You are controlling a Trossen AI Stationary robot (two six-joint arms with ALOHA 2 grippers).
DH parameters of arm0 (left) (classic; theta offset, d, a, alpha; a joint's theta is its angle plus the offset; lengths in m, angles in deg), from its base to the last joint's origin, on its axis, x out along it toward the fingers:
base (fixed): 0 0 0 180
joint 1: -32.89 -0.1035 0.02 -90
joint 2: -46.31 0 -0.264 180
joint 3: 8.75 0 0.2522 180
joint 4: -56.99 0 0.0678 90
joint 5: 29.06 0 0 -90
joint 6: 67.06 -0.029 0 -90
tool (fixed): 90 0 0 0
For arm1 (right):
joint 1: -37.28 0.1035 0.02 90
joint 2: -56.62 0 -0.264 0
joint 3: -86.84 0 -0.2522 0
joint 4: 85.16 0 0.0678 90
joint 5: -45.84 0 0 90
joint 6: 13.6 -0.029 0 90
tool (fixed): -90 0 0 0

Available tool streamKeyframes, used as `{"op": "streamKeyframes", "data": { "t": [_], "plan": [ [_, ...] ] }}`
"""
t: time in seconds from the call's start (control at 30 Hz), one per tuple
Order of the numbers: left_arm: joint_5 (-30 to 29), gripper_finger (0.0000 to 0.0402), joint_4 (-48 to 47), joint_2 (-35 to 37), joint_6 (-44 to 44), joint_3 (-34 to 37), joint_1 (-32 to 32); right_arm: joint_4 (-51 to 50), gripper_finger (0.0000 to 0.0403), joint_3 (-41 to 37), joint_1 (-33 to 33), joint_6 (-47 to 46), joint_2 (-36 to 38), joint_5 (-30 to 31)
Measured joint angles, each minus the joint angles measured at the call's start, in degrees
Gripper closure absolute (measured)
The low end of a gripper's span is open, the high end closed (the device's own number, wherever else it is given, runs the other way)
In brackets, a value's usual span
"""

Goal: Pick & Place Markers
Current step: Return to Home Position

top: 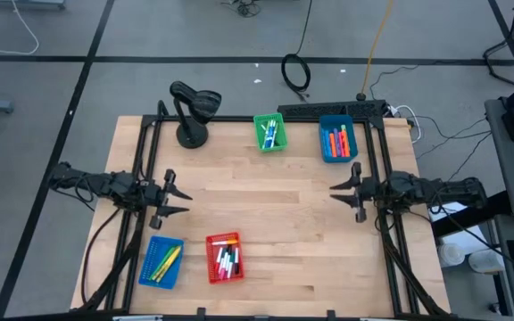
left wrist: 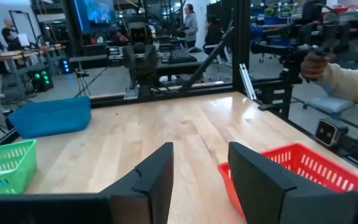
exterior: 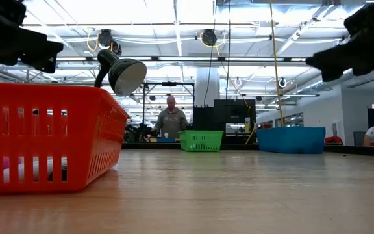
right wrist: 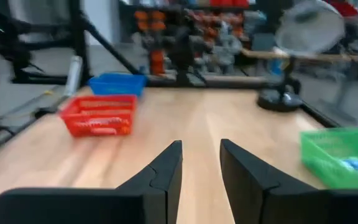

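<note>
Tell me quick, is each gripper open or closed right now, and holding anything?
Left gripper: open, holding nothing, above the left side of the table.
Right gripper: open, holding nothing, above the right side.

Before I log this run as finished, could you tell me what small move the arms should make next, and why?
Probably just park both arms at the sides of the table: the left gripper and right gripper are open and empty, and all markers I can see lie in baskets.
</note>
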State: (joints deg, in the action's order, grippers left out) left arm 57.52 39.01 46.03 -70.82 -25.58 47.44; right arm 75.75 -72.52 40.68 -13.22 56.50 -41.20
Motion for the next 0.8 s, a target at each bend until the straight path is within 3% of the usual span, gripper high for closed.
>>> {"op": "streamKeyframes", "data": {
  "t": [0.17,0.47,0.7,0.8],
  "plan": [
    [0.4,0.0243,0.9,0.0,0.0,0.0,-0.5,11.1,0.0307,-5.8,-2.2,0.5,-0.2,-3.5],
    [0.5,0.0243,0.7,-0.1,-0.3,0.0,-0.5,8.9,0.0307,-5.9,-4.9,-3.7,-0.6,-7.8],
    [-1.2,0.0243,-0.5,-0.1,-0.3,0.0,-0.5,9.1,0.0307,-5.9,-4.9,0.5,-0.6,-6.9],
    [-1.5,0.0243,-0.4,-0.1,-0.4,0.0,-0.5,8.9,0.0307,-6.0,-4.9,0.9,-0.6,-2.4]
  ]
}}
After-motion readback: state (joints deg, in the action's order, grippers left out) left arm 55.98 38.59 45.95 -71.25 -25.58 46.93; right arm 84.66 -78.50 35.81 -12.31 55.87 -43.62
